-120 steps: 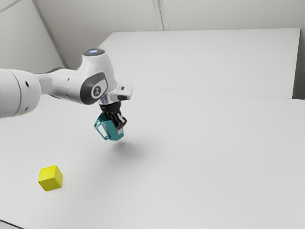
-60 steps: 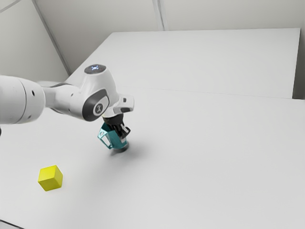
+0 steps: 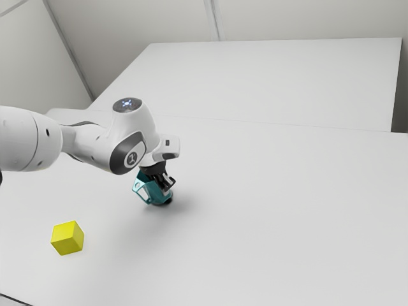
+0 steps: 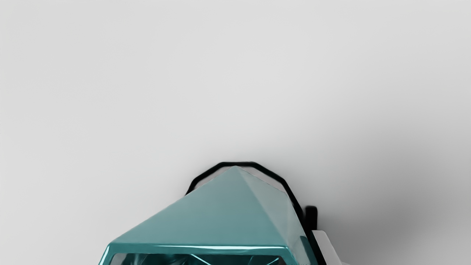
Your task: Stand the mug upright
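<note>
1. Gripper (image 3: 167, 184): clamped on the mug's wall.
2. Mug (image 3: 153, 192), teal: tilted, low at the table (image 3: 268, 217); far and right of the yellow cube (image 3: 67, 238), exterior view.
3. Change: gripper and mug lowered.
4. Bearing: set-down likely; lean needs righting.

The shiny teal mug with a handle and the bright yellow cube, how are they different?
Colour: the teal mug is blue-green; the yellow cube is yellow.
Shape: the mug is hollow with a handle; the cube is a plain block.
Holding: the black two-finger gripper grips the mug; the cube sits alone on the white table.
Both have flat sides.
</note>
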Tool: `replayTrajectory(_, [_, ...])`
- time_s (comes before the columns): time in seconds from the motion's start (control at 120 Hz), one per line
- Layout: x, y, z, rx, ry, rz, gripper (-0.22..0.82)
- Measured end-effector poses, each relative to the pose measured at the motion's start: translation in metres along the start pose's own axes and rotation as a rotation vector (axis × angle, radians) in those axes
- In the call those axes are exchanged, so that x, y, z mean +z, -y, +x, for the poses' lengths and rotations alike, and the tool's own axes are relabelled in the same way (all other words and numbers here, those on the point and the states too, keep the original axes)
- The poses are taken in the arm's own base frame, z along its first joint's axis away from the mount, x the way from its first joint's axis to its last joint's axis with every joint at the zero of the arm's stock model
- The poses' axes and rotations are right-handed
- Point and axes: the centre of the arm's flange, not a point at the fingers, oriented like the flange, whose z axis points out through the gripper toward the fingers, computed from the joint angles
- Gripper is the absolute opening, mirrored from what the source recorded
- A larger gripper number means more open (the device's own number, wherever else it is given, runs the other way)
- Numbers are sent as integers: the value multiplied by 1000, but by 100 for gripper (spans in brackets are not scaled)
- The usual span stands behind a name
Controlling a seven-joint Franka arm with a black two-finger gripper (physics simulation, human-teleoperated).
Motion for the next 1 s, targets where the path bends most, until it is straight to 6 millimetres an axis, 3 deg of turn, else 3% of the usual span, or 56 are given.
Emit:
replayTrajectory(0.483, [-10,2,2,-18,-26,4,26])
replayTrajectory(1.0, [-70,3,0,-29,-109,10,35])
